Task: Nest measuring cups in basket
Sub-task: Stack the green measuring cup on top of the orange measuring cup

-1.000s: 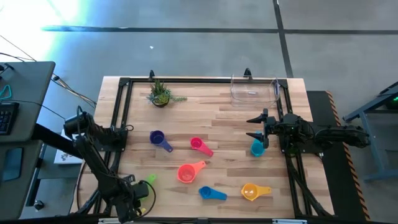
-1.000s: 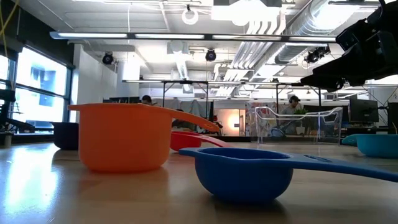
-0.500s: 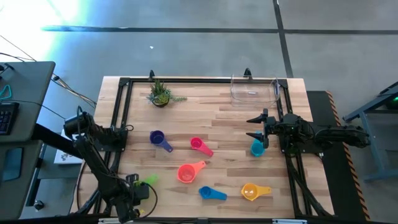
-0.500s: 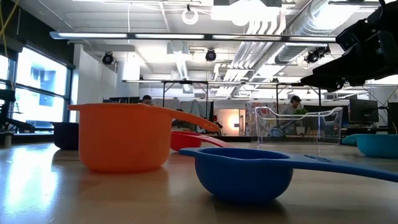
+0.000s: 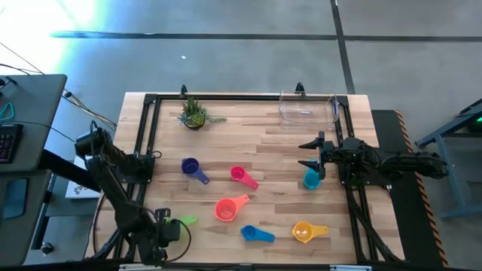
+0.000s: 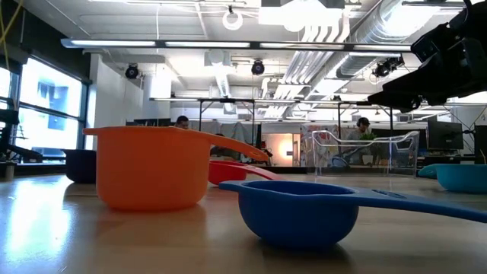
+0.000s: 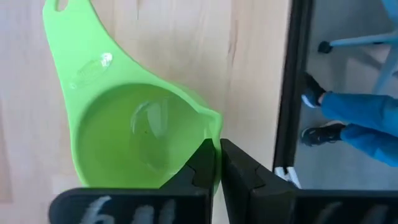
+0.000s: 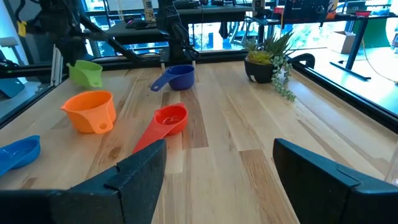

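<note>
The left claw (image 7: 217, 163) is clenched on the rim of the green measuring cup (image 7: 134, 124), probably so the bowl hangs clear for carrying. The right claw (image 5: 310, 154) waits spread wide just above the teal cup (image 5: 311, 179). Beyond it, the clear basket (image 5: 307, 109) holds no cups yet.

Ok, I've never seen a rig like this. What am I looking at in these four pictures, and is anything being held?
Two dark robot arms work at a wooden table. One picture looks straight down, one sits at table height, and two come from cameras on the arms' wrists. Loose measuring cups lie about: purple, pink, orange, blue, yellow and teal. A clear basket and a small plant stand at the far edge. The left gripper is pinched shut on the rim of the green cup at the near left corner. The right gripper waits open beside the teal cup.
</note>
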Motion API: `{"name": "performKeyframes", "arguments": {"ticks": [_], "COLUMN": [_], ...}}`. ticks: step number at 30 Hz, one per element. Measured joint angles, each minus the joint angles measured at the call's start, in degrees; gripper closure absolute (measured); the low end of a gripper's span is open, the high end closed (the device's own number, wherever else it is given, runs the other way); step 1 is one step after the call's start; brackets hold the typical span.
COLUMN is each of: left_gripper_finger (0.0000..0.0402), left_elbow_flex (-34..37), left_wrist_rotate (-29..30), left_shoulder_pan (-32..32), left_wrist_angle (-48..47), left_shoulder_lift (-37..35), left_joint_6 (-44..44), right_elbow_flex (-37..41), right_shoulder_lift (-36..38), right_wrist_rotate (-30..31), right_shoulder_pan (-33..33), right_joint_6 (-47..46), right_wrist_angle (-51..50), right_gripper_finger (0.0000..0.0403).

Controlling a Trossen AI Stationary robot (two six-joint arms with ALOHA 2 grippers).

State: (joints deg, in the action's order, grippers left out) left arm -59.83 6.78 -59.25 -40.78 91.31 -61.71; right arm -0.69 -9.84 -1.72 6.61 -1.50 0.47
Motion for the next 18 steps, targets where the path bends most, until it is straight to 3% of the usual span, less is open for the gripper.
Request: {"name": "performKeyframes", "arguments": {"ticks": [9, 18], "left_gripper_finger": [0.0396, 0.0396], "left_elbow_flex": [-0.4, -7.1], "left_wrist_rotate": [1.5, 4.6], "left_shoulder_pan": [6.5, 14.6], "left_wrist_angle": [-0.4, -4.4], "left_shoulder_lift": [-5.0, -5.1], "left_joint_6": [10.8, 23.2], "right_elbow_flex": [0.0, 0.0], "right_shoulder_lift": [0.0, 0.0], "right_wrist_rotate": [0.0, 0.0], "right_shoulder_pan": [0.0, 0.0], "right_joint_6": [0.0, 0.0], "right_wrist_angle": [0.0, 0.0], "right_gripper_finger": [0.0116, 0.0116]}}
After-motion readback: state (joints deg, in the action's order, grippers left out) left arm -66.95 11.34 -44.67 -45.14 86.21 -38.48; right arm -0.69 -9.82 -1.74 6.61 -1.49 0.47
